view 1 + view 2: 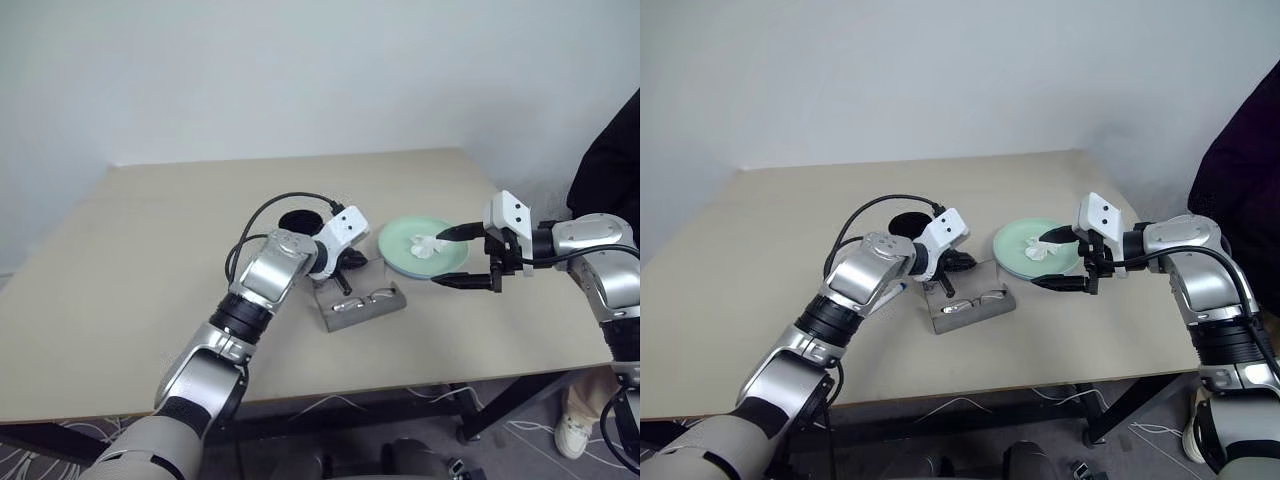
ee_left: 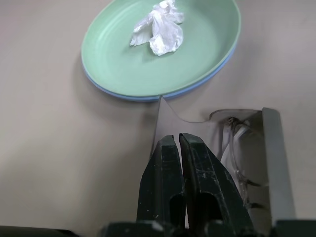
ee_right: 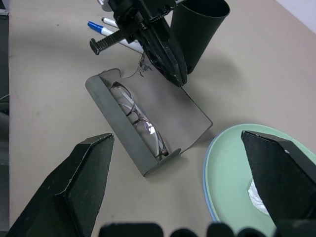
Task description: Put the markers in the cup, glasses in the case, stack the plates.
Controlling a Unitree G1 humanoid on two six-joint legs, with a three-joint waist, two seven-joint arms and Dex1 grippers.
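Observation:
The grey case (image 3: 163, 106) lies open at mid-table with the glasses (image 3: 138, 118) in its tray. My left gripper (image 2: 177, 139) is shut, its tips at the edge of the case's lid (image 2: 165, 118); I cannot tell whether the lid is pinched. Just behind the case stands the black cup (image 3: 197, 24). Two white markers (image 3: 106, 32) lie on the table beside the cup. The mint green plate (image 1: 400, 250) rests on the light blue plate (image 2: 128, 96). My right gripper (image 1: 437, 259) hangs open at the green plate's near edge.
A crumpled white tissue (image 2: 160, 29) lies on the green plate. A person in dark clothing (image 1: 610, 160) stands at the table's right side. The tan table (image 1: 130, 270) has free room on its left half and along the front.

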